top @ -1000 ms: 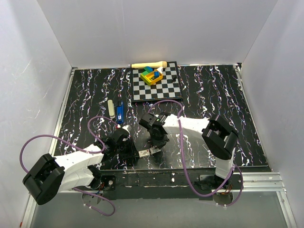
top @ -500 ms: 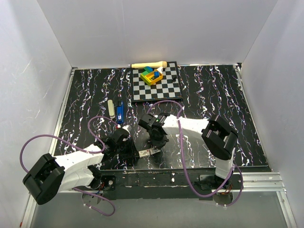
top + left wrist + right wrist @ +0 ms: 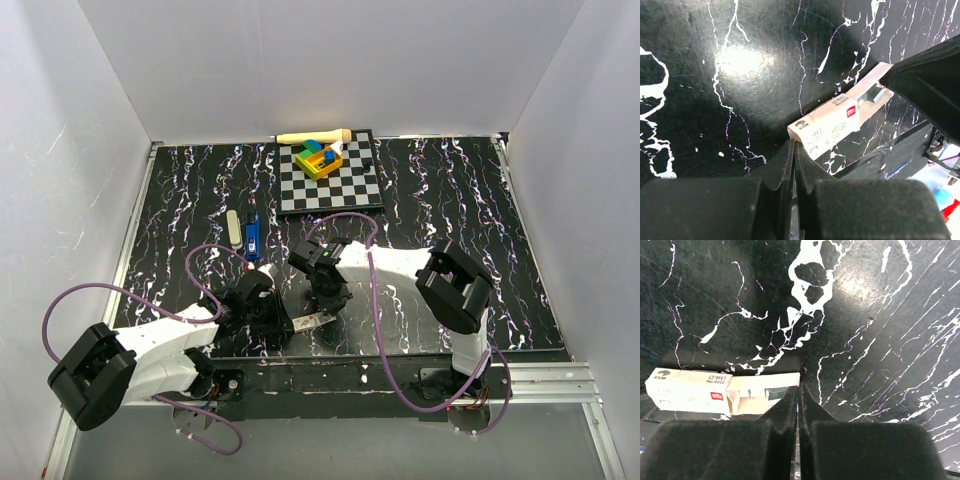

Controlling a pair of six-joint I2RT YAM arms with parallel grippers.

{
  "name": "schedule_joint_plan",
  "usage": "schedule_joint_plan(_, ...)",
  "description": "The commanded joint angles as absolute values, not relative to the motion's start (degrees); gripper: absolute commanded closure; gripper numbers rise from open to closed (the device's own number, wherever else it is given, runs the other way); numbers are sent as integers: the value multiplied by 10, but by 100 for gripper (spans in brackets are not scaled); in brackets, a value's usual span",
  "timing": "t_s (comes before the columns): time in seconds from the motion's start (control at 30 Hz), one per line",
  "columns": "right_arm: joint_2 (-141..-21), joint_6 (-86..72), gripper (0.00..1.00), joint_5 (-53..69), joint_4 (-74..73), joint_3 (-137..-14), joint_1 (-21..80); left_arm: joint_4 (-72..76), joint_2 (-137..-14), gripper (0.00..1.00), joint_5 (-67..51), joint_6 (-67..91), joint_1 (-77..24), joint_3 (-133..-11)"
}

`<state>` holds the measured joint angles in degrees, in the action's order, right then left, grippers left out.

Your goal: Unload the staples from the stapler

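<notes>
From above, the blue stapler (image 3: 253,238) lies on the worktop (image 3: 450,200), close behind the left gripper. The arms meet at a small staple box (image 3: 308,322), probably to steady it.

Left wrist: the left gripper (image 3: 794,145) has closed jaws, with the tips at the box's corner.

Right wrist: the right gripper (image 3: 799,386) has closed jaws too, touching the slid-out tray (image 3: 765,392). If they pinch cardboard, I cannot tell.

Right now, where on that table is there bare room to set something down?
Free: the right side of the table, from the checkerboard to the right wall; also the far left corner beyond the stapler. Crowded: near centre, where the left gripper and right gripper meet at the staple box.
</notes>
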<state>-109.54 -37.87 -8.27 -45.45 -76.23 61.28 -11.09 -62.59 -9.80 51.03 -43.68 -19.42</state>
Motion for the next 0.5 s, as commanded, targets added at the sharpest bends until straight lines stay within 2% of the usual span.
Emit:
schedule_joint_plan(0.0, -1100, -375, 99, -79, -469, -788, 620, -101, -626, 100, -89, 507, -440, -197)
schedule_joint_plan(0.47, -1107, -375, 99, -77, -469, -802, 623, -101, -628, 100, -90, 506, -445, -200)
